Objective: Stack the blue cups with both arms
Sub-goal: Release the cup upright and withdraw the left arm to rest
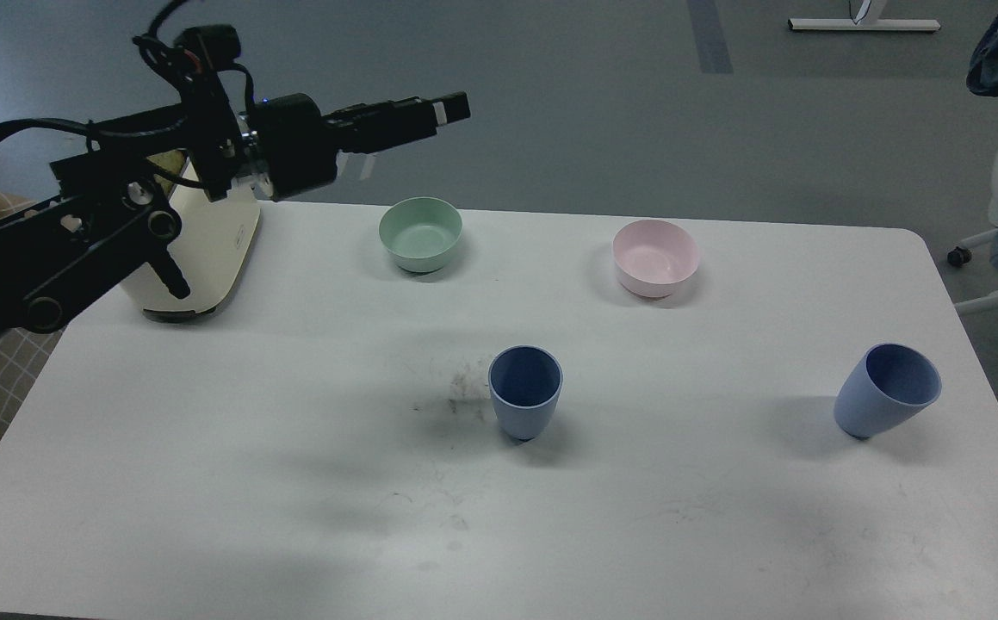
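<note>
Now both matte blue cups (525,392) (886,389) are standing apart on the tabletop (206,448), mid-frame and right; left end effector (451,108), upper left, fingers indistinguishable.

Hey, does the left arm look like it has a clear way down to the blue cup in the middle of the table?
Probably yes. The left gripper hovers high above the table's far edge, and the middle blue cup stands upright alone, with the mint-green bowl well behind it and nothing between them.

Two blue cups (525,392) (886,390) apart on table (206,448); left pincer (451,108) raised, empty
</note>
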